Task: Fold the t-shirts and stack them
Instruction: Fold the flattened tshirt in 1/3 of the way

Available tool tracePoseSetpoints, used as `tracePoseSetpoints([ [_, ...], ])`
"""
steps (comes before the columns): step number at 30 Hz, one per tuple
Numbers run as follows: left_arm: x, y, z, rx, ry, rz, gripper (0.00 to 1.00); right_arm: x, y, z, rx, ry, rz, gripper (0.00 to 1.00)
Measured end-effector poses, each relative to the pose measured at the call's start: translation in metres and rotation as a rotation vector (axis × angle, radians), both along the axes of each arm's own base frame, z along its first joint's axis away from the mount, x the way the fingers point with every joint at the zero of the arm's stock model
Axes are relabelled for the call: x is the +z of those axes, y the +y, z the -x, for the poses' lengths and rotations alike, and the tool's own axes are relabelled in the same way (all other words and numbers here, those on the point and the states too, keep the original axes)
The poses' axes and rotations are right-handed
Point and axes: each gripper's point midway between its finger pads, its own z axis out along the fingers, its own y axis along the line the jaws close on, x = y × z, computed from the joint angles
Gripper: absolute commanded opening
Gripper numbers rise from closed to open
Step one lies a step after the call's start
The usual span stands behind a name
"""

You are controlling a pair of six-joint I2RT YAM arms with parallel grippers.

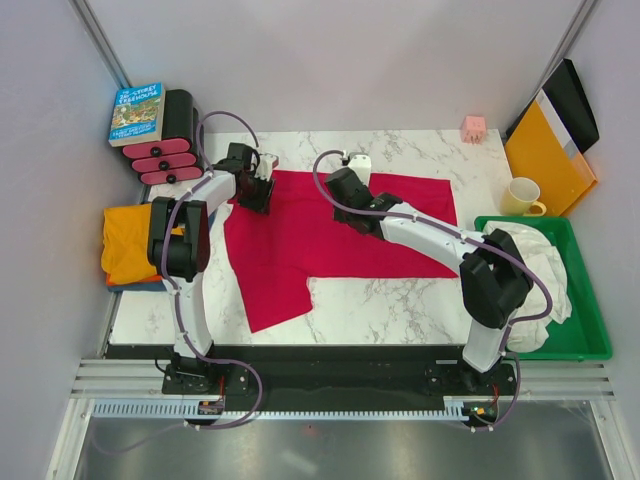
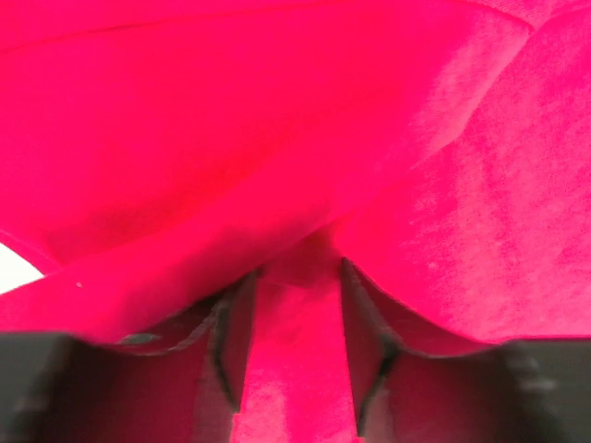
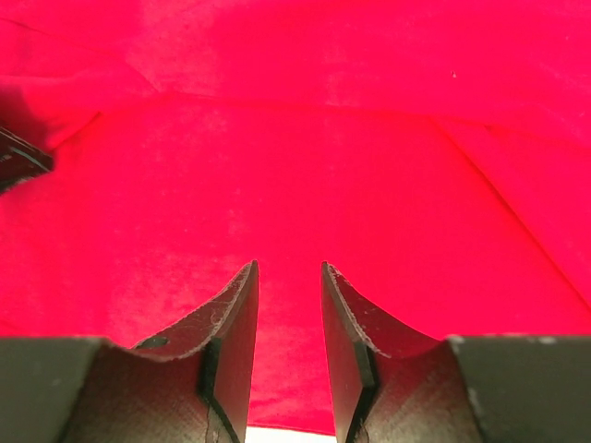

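The crimson red t-shirt point(image 1: 330, 240) lies spread on the marble table in an L-shaped outline. My left gripper point(image 1: 258, 198) is at its far left corner. In the left wrist view the red fabric point(image 2: 277, 111) bunches between the fingers and drapes over them, and the gripper point(image 2: 295, 268) is closing on it. My right gripper point(image 1: 337, 186) is above the middle of the shirt. Its jaws point(image 3: 288, 268) stand a little apart over flat red cloth point(image 3: 295, 138). The orange t-shirt point(image 1: 128, 240) lies folded at the table's left edge, with a thin bluish edge under it.
A green tray point(image 1: 590, 345) with white cloth point(image 1: 530, 270) sits at the right. A yellow mug point(image 1: 520, 197), a pink cube point(image 1: 473, 127) and an orange-yellow folder point(image 1: 545, 150) are at the back right. A book point(image 1: 137, 112) and pink-and-black rolls point(image 1: 165, 150) are at the back left.
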Motion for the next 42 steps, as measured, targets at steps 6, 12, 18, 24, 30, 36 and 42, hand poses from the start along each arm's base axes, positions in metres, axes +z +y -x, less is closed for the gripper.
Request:
tracePoseSetpoints([
  [6,0.0,0.001,0.0,-0.003,-0.002,-0.004,0.37,-0.005,-0.003,0.002,-0.01,0.007,0.005,0.39],
  [12,0.0,0.001,0.0,-0.004,-0.002,-0.004,0.49,-0.011,-0.004,0.004,-0.019,0.019,0.003,0.38],
  [18,0.0,0.001,0.0,-0.004,-0.002,-0.004,0.48,-0.018,-0.009,0.01,-0.026,0.034,0.005,0.38],
  [24,0.0,0.001,-0.001,-0.004,-0.003,-0.005,0.39,-0.018,-0.01,0.011,-0.031,0.034,-0.003,0.36],
  [30,0.0,0.001,-0.001,-0.004,-0.003,-0.005,0.43,-0.024,-0.011,0.016,-0.03,0.05,-0.004,0.36],
  [36,0.0,0.001,-0.001,-0.004,-0.004,-0.005,0.42,-0.027,-0.011,0.018,-0.029,0.06,-0.008,0.36],
  [42,0.001,0.001,-0.001,-0.003,-0.007,-0.005,0.3,-0.027,-0.011,0.017,-0.029,0.059,-0.01,0.35],
])
